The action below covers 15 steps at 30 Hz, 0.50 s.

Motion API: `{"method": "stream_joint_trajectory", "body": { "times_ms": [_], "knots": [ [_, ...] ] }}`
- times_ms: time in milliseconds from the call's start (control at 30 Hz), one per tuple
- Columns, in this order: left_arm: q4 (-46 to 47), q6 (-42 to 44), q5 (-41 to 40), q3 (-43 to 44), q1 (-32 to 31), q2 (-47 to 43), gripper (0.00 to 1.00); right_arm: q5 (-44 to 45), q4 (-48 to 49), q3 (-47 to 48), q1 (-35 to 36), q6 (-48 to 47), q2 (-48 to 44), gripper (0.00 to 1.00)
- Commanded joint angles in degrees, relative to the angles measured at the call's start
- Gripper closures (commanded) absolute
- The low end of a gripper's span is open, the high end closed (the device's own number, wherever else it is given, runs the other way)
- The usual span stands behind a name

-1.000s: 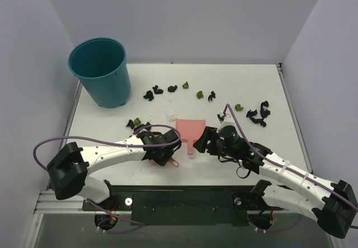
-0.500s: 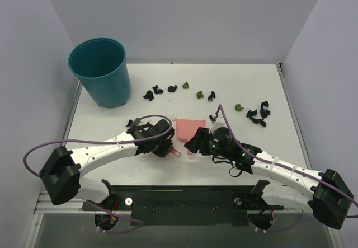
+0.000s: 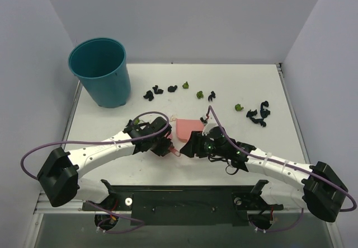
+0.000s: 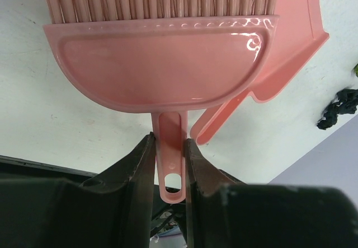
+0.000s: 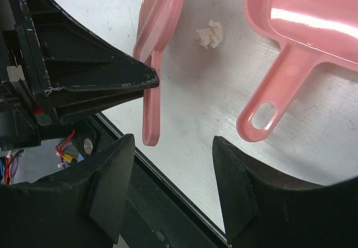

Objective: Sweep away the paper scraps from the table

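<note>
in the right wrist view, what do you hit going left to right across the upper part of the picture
left gripper, shut on the brush handle → pink brush → whitish paper scrap → pink dustpan

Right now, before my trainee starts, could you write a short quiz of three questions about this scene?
1. True or false: the left gripper is shut on the handle of the brush.
2. Choose one. The right gripper, near the dustpan, is: A) shut on its handle; B) open, holding nothing; C) holding a scrap.
3. In the right wrist view, what lies on the table between the brush and the dustpan?

Key:
1. True.
2. B.
3. A whitish scrap.
</note>
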Motion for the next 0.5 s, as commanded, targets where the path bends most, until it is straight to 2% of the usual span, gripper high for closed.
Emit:
{"method": "stream_joint_trajectory", "body": {
  "times_ms": [0,467],
  "knots": [
    [2.16,1.84,1.1,0.35,0.47,-1.78,1.0,-3.59,2.46,2.95,0.41,-2.92,0.83,0.47],
    [4.44,7.29,3.65,1.15,1.26,-0.55,1.0,-10.89,2.98,5.76,0.32,-4.59,5.93,0.47]
  ]
}}
